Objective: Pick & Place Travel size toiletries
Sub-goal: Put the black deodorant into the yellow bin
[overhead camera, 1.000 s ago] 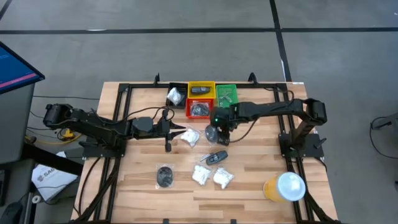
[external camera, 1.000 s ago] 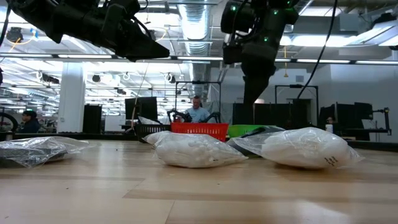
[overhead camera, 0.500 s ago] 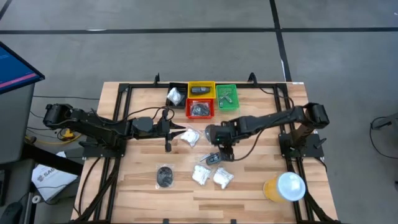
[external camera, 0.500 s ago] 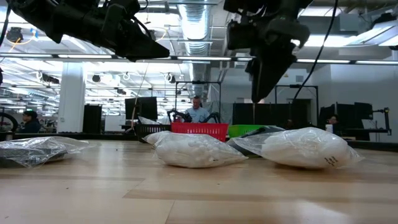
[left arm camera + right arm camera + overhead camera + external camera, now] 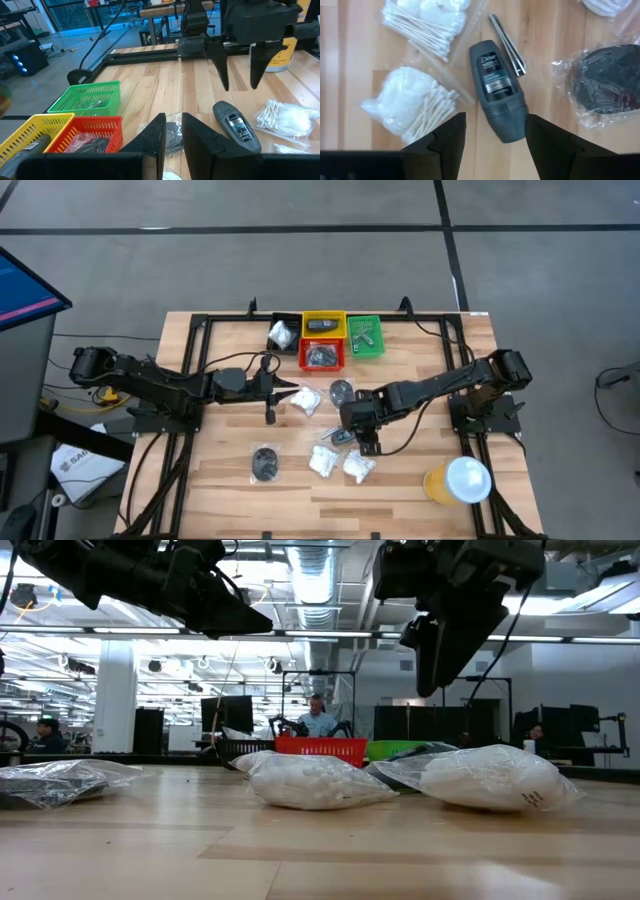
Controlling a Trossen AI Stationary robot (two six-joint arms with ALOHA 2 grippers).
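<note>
on the wooden surface (image 5: 210, 480) my right fingers (image 5: 495, 131) hang spread wide and empty over the dark grey roll-on deodorant (image 5: 497, 87), which lies flat between them, beside crinkly packets of cotton swabs (image 5: 415, 112) and a bagged dark disc (image 5: 606, 80). my left fingers (image 5: 172, 132), nearly closed and holding nothing, wait near another white packet (image 5: 305, 400). the red bin (image 5: 322, 356) holds dark bagged discs, the yellow bin (image 5: 323, 325) a black oblong piece.

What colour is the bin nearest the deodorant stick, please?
Red bin; deodorant stick. High view.
</note>
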